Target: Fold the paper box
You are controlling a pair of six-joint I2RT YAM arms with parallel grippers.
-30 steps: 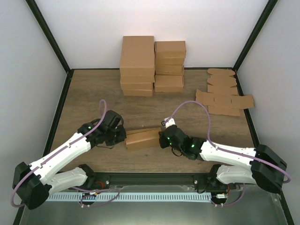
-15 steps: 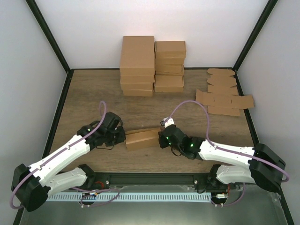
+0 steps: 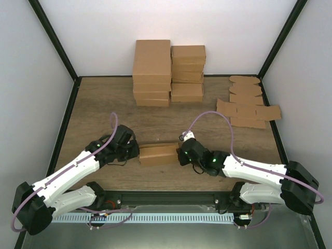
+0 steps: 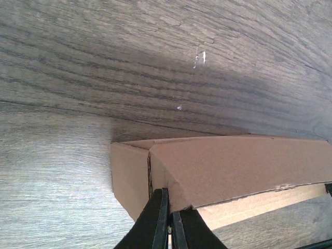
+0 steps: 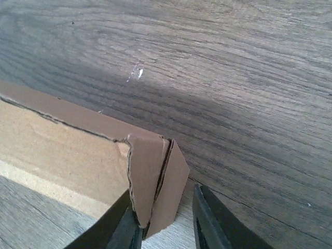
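The paper box lies near the table's front middle as a partly folded brown carton, its lid lowered over the body. My left gripper is at its left end. In the left wrist view the box fills the lower right, and the left gripper is pinched shut on the lid's near left corner. My right gripper is at the box's right end. In the right wrist view it is open, with the folded end flaps between the jaws and resting against the left finger.
Stacks of ready-made brown cartons stand at the back middle. Flat brown blanks lie at the back right. White walls with black posts enclose the wooden table on three sides.
The box has levelled out slightly, so it looks flatter and squarer. Both grippers stayed nearly in place.
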